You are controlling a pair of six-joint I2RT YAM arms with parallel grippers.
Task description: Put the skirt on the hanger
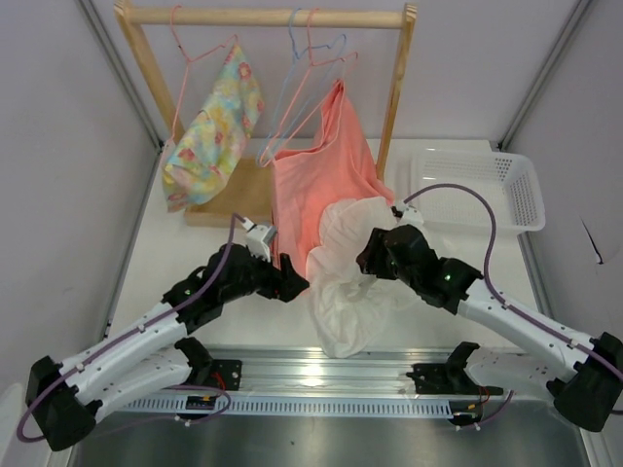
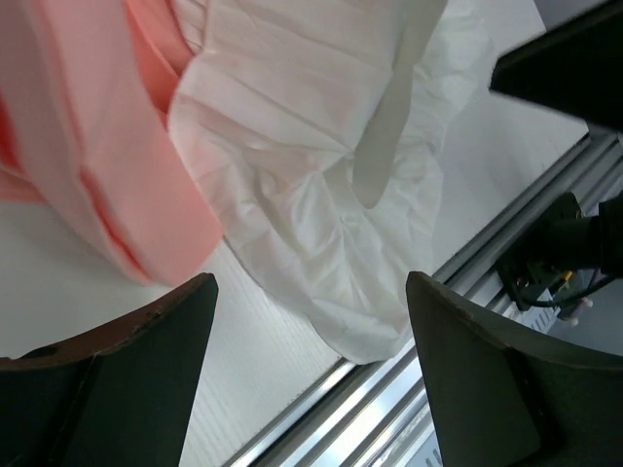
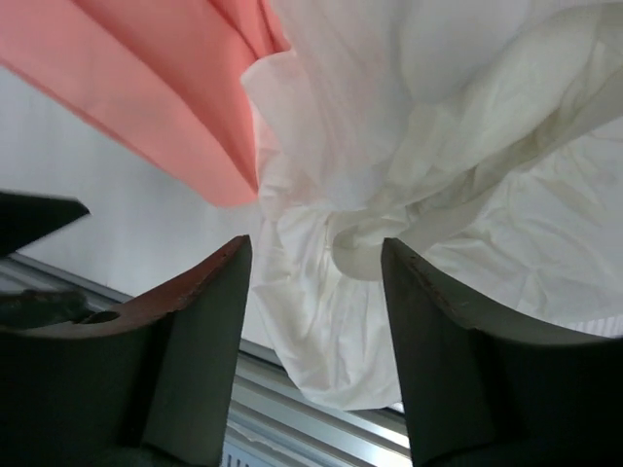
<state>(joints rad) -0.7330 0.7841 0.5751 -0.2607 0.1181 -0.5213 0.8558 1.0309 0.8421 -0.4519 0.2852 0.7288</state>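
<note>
The white surface carries a wooden rack at its far side. From the rack's rail hangs a salmon garment on a pink wire hanger, its lower edge reaching down to the surface.

The skirt is not on any hanger. It lies crumpled at the middle of the surface, just right of the salmon garment and touching its hem. Its long axis runs roughly far to near: the far end is bunched up beside the right arm's wrist, and the near end spreads flat to the metal rail at the surface's front edge. I cannot tell which end is the waist.

A floral garment hangs from a second pink hanger at the rack's left. A white basket stands at the far right of the surface.

The hanger, thin and light blue, hangs bare from the rail between the two pink ones, hook up and its point of the triangle toward the rail.

The left gripper sits at the salmon hem, jaws wide apart with nothing between them. The right gripper is above the skirt's bunched far end, jaws spread and grasping nothing. Whether they touch the fabric I cannot tell.
</note>
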